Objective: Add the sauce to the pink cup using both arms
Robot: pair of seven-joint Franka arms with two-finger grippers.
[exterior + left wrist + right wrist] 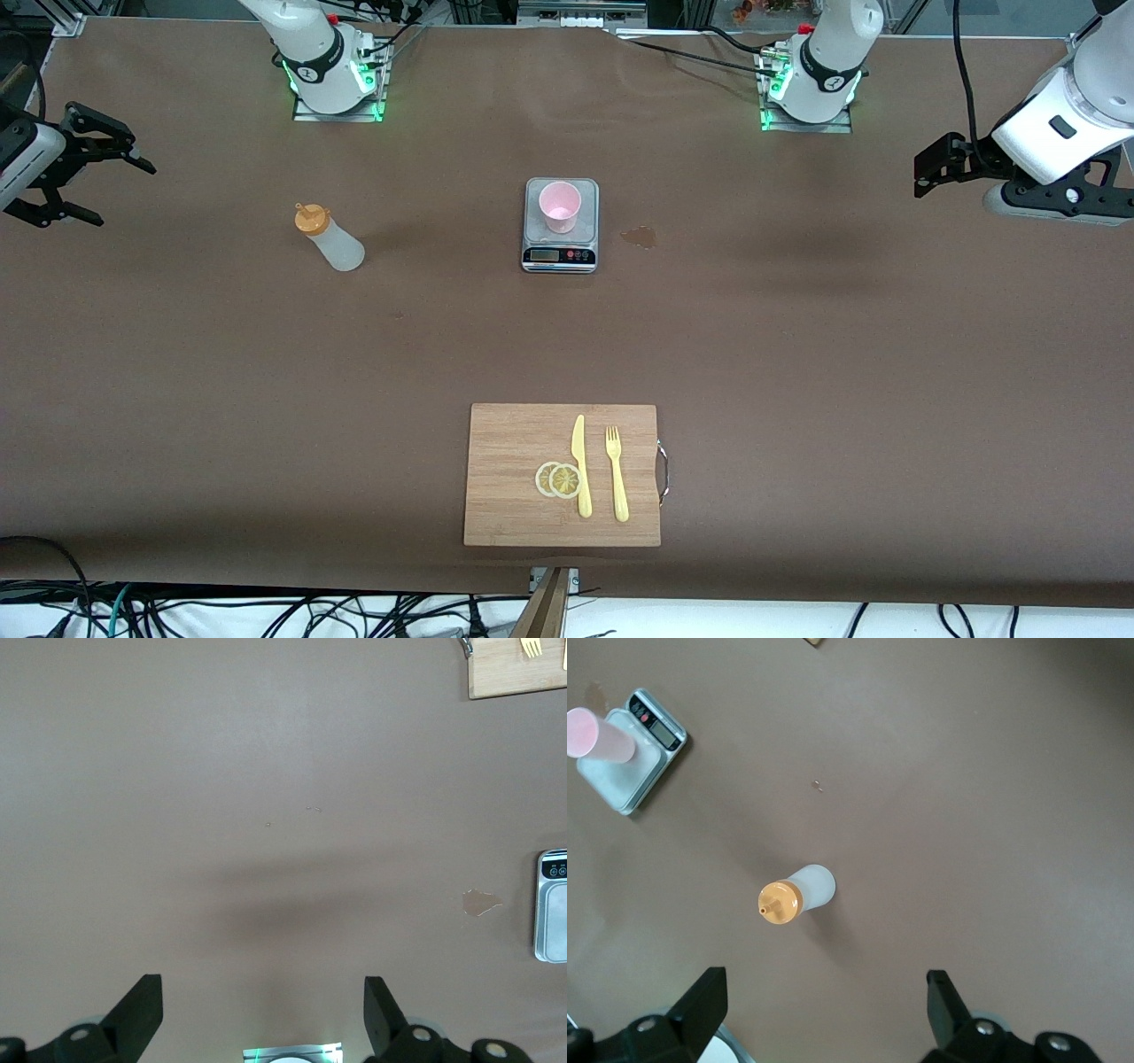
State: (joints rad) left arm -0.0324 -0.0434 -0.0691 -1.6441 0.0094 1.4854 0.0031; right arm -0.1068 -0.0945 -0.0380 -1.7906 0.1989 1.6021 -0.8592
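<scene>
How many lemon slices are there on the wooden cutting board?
2. Both lemon slices lie on the cutting board, overlapping each other beside the yellow knife: one touches the knife's handle, the other lies partly under it, toward the right arm's end. None seems hidden.

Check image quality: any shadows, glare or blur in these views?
Front view: even light, sharp; soft shadow bands on the table toward the left arm's end. Left wrist view: a broad soft shadow across the bare table. Right wrist view: the sauce bottle casts a faint shadow; no glare.
</scene>
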